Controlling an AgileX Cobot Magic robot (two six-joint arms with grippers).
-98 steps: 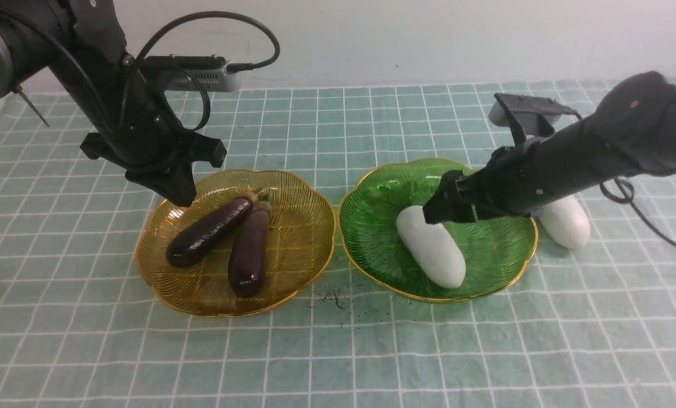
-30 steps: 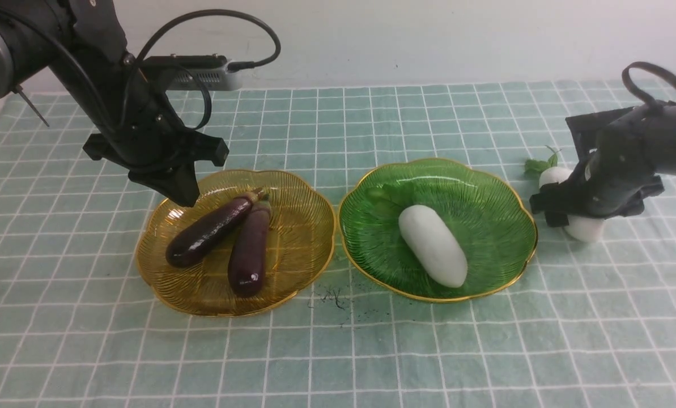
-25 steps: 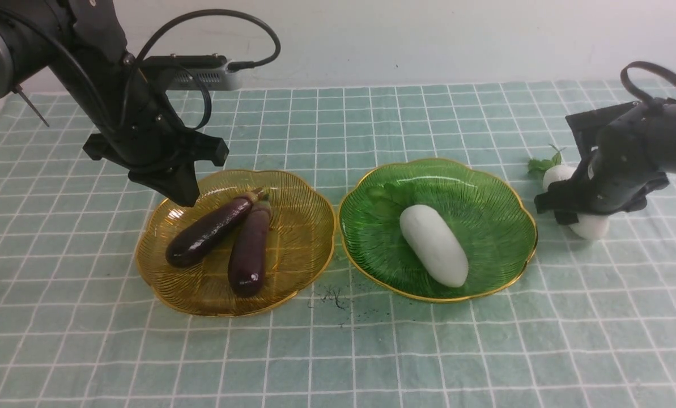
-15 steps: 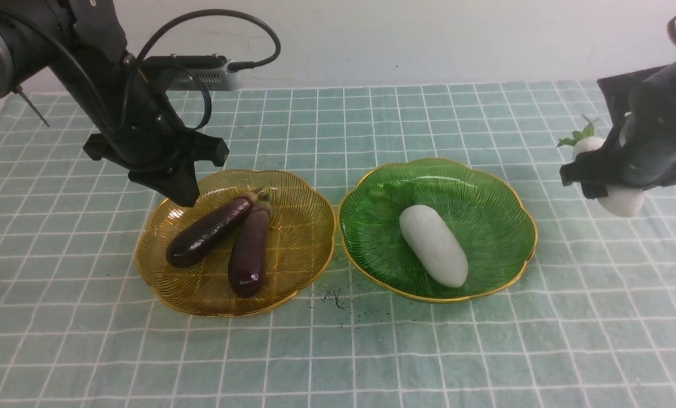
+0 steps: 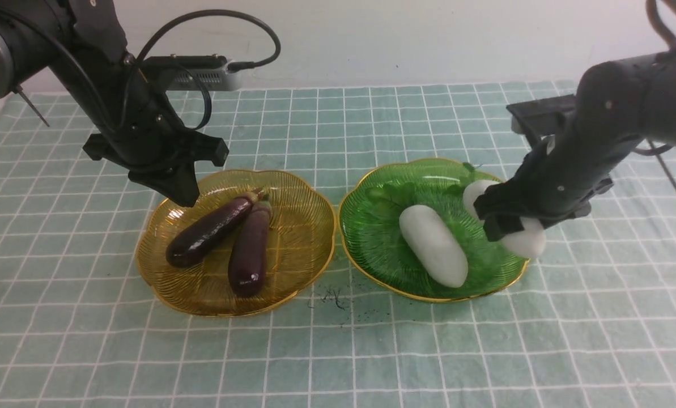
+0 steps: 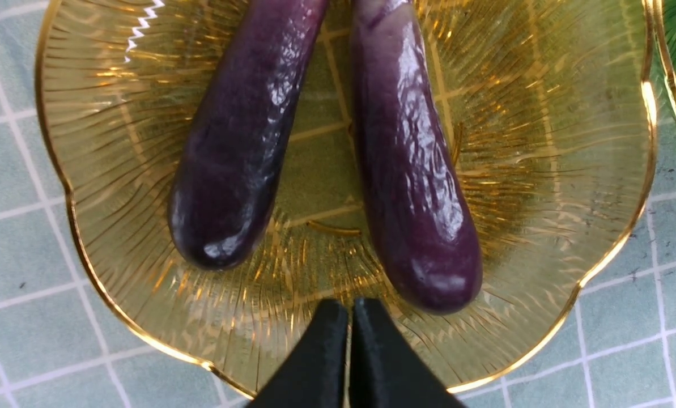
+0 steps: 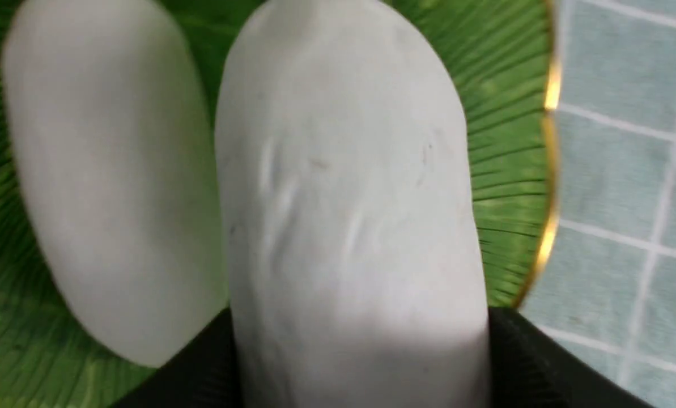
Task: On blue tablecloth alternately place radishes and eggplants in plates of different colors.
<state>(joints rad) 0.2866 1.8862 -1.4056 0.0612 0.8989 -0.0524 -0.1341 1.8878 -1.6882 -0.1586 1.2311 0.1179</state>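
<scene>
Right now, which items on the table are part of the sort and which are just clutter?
Job: left eggplant, right eggplant, yellow plate, green plate, lying radish, second radish in the right fingers, checked cloth.
Clutter: dark specks by the plates' near edges.

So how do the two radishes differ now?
The loose radish lies inside the green plate, untouched; the held radish is clamped in the right gripper at that plate's right rim. The loose one shows whole; the held one is partly hidden by the gripper. Both are white, oblong.
</scene>
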